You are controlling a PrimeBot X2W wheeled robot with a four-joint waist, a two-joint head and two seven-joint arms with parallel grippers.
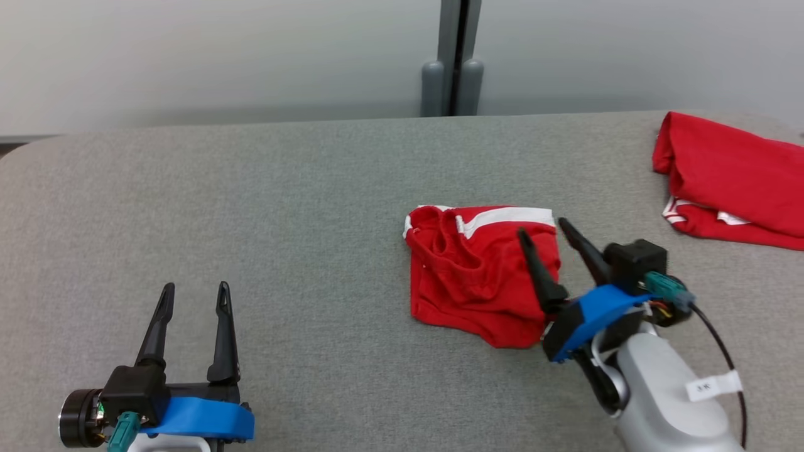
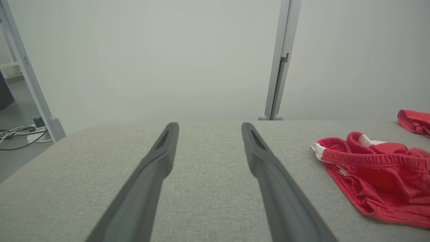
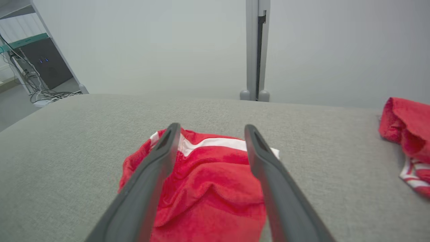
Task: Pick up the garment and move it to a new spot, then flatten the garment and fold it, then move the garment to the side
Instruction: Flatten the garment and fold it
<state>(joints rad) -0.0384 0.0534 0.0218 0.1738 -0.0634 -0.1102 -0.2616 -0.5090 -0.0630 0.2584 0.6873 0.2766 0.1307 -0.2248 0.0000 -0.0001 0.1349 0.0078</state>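
The garment [image 1: 477, 270] is a small pair of red shorts with a white stripe, lying crumpled in a heap near the middle of the grey table [image 1: 282, 207]. My right gripper [image 1: 541, 226] hangs over its right side, open, with nothing between its fingers. Seen from the right wrist, the garment [image 3: 208, 181] lies under and between the spread fingers [image 3: 158, 158]. My left gripper [image 1: 195, 287] rests open at the lower left, well apart from the garment. From the left wrist, the garment [image 2: 376, 174] lies off to the right of the fingers [image 2: 161, 151].
A second red cloth with white trim [image 1: 735, 182] lies folded at the table's far right edge. A grey post [image 1: 452, 63] stands behind the table against the pale wall. Cables and a dark cabinet [image 3: 40, 70] stand off the table's left end.
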